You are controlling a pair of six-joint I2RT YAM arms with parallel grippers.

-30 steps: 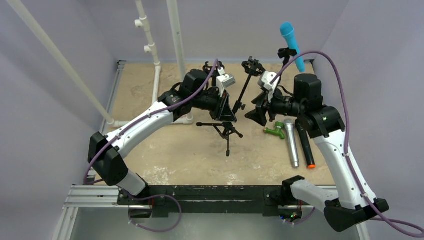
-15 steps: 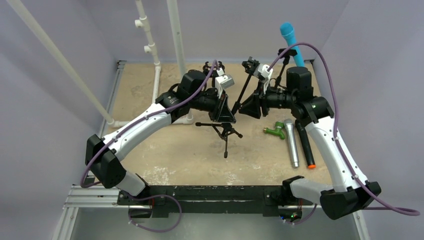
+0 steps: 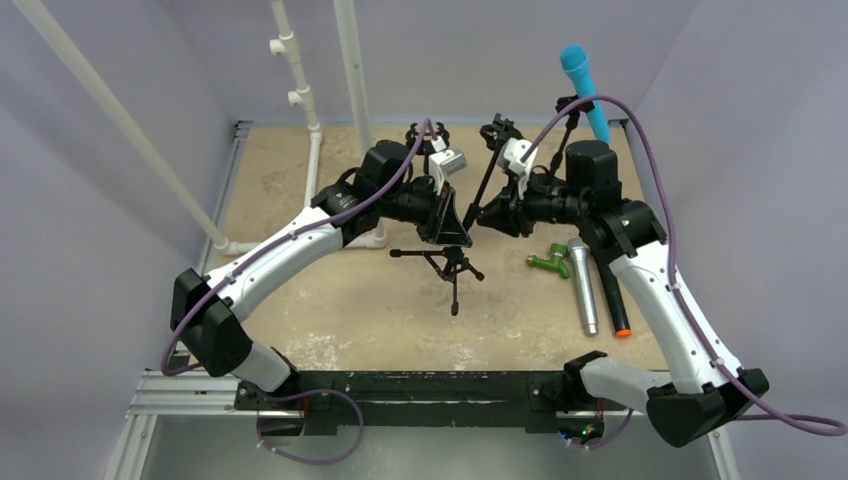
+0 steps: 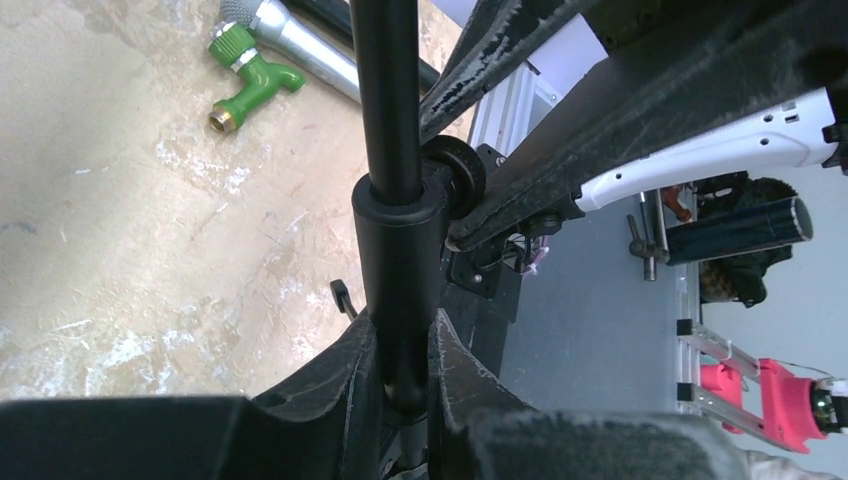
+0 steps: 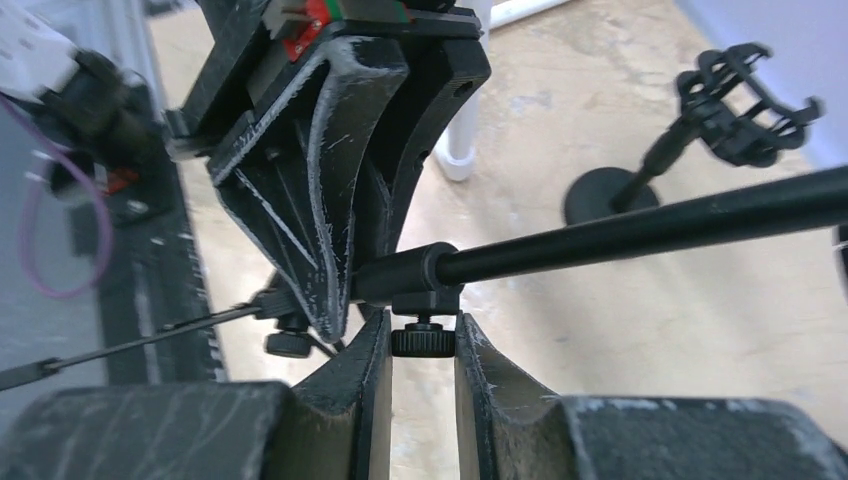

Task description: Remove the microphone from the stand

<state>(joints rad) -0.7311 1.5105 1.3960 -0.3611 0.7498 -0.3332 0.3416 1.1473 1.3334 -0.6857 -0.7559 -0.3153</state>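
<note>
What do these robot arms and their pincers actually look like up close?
Both the left arm and right arm have smooth white shells between chunky black joints, with a purple cable looping along each. The left gripper and right gripper have black wedge-shaped fingers, scuffed with pale scratches.

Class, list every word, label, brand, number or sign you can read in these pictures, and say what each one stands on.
None can be read. The silver microphone, the black microphone, the blue microphone, the green tap and the stand show no lettering. The red and green part at the top of the right wrist view is too blurred to tell.
</note>
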